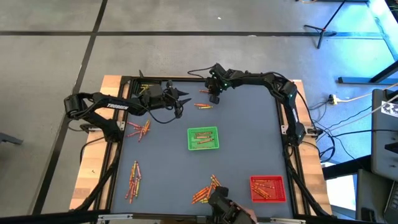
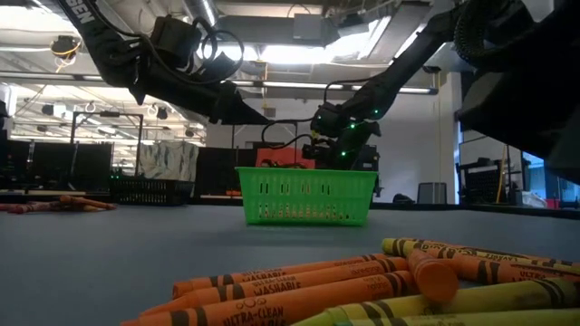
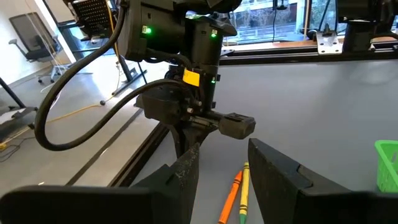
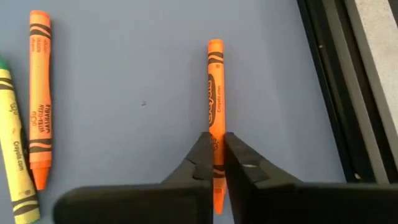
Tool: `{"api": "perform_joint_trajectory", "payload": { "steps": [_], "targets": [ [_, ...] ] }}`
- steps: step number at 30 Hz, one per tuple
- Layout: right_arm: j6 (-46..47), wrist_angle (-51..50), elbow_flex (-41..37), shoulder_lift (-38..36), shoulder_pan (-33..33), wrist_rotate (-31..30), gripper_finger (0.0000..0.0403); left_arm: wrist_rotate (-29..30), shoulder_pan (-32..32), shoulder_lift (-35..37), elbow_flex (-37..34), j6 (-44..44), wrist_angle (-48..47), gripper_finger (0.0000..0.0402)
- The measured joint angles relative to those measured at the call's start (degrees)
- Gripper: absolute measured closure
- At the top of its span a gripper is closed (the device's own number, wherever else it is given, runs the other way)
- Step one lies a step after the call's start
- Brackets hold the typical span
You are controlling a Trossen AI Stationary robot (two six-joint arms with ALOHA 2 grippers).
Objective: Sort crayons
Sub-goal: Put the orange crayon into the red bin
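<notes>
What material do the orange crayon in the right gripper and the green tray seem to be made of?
Orange crayon, pinched by the right gripper: probably wax in a matte paper wrapper, judging by the printed black label.
Green tray: probably moulded plastic, slightly glossy, with slotted walls.

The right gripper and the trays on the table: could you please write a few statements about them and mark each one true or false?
1. The right gripper is shut on an orange crayon. True.
2. That orange crayon is already inside the red tray. False: it lies on the table at the far edge, between the right gripper's fingers.
3. The green tray sits near the middle of the table. True.
4. The left gripper is shut on a crayon. False: its fingers stand apart with nothing between them.
5. The green tray is empty. False: crayons lie in it.
</notes>
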State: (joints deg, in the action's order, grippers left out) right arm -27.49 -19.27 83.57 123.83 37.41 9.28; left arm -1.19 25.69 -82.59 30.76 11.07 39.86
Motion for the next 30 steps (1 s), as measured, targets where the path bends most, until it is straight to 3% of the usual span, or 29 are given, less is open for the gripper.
{"api": "perform_joint_trajectory", "payload": {
  "steps": [4,11,24,30],
  "targets": [
    [0.0,-0.1,0.0,0.0,-0.1,-0.6,0.0376,0.0,0.0,0.0,0.0,0.0,0.0,0.028],
    [1.6,-2.9,-0.4,-2.6,-2.0,-2.2,0.0397,0.0,0.0,0.0,0.0,0.0,0.0,0.028],
    [3.6,-22.5,-0.2,-20.3,-10.7,-2.7,0.0393,0.0,-0.1,0.0,0.0,0.0,0.1,0.0282],
    [9.1,-33.2,-0.2,-28.5,-15.2,-2.6,0.0391,0.0,-0.2,0.0,0.0,0.0,0.0,0.0282]
  ]
}}
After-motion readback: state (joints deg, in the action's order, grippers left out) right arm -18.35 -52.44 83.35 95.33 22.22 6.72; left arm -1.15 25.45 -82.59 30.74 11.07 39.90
